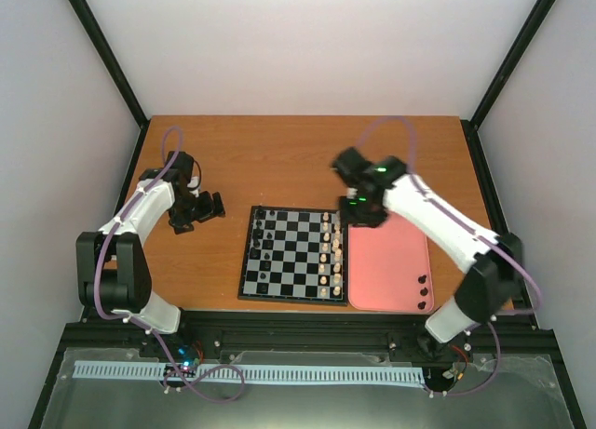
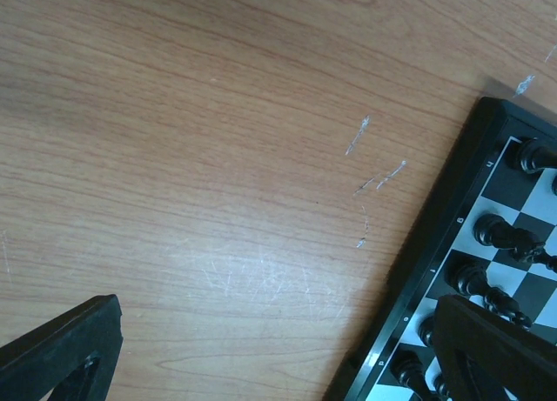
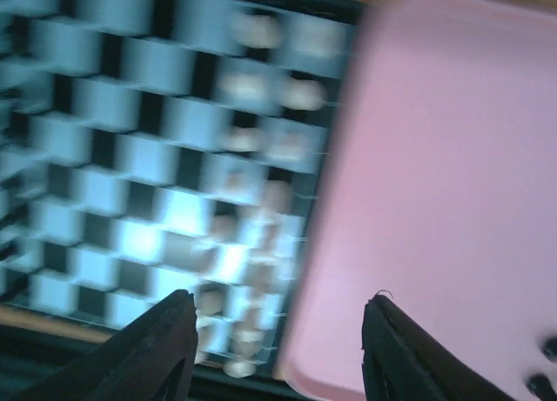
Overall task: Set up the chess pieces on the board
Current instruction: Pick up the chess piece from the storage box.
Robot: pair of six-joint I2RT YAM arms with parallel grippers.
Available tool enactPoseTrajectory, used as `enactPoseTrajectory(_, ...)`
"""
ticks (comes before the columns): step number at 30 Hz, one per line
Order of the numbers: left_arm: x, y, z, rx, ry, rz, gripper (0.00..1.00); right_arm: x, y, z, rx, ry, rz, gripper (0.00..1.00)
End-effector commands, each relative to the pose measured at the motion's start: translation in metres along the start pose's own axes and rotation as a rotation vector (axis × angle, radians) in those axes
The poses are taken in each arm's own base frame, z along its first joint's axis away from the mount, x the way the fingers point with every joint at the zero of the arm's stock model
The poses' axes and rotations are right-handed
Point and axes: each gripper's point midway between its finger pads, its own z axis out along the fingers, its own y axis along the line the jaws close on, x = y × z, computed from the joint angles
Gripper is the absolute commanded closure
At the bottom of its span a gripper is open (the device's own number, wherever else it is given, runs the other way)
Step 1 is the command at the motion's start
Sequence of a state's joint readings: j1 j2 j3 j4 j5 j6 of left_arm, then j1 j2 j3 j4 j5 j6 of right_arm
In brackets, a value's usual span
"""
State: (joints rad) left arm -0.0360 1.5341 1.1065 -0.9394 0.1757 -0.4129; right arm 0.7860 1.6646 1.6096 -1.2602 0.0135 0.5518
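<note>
I see a board [image 1: 296, 254] checked black and pale grey, black chess pieces [image 1: 264, 252], cream pieces [image 1: 328, 254], a pink tray [image 1: 391, 257], an orange-brown wood-grain bench [image 1: 298, 164].

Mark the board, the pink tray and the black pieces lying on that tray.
board [image 1: 296, 258]: top external view, a bare middle square.
pink tray [image 1: 386, 261]: top external view, its bare floor.
black pieces [image 1: 423, 291]: top external view, one piece of the cluster at the tray's near right corner.

Count on inspection: one board [image 1: 293, 261], one pink tray [image 1: 386, 261], two arms [image 1: 140, 210]. Three black pieces [image 1: 422, 291] on the tray. Board's black and cream pieces [image 1: 335, 255]: too small to count.
</note>
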Motion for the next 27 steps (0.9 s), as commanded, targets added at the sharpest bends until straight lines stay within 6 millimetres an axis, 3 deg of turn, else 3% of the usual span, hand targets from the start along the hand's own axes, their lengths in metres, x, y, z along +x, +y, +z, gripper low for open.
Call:
enactPoseTrajectory(1, -0.009, -0.013, -0.016, 0.040, -0.048, 0.021, 0.00, 0.035, -0.121, 0.009, 0.137, 0.001, 0.323, 0.48)
enactPoseTrajectory(4, -0.008, -0.015, -0.016, 0.049, -0.044, 0.024, 0.00, 0.064, -0.171, 0.025, 0.151, 0.030, 0.488, 0.47)
enactPoseTrajectory(8, -0.006, -0.018, -0.016, 0.056, -0.043, 0.030, 0.00, 0.107, -0.210, 0.049, 0.181, 0.101, 0.661, 0.46)
enactPoseTrajectory(11, -0.004, -0.017, -0.014, 0.052, -0.036, 0.032, 0.00, 0.129, -0.220, 0.063, 0.167, 0.134, 0.744, 0.46)
enactPoseTrajectory(14, -0.003, -0.019, -0.013, 0.058, -0.032, 0.033, 0.00, 0.138, -0.229, 0.070, 0.177, 0.134, 0.785, 0.46)
enactPoseTrajectory(27, 0.000, -0.016, -0.011, 0.049, -0.028, 0.035, 0.00, 0.146, -0.242, 0.086, 0.157, 0.160, 0.838, 0.51)
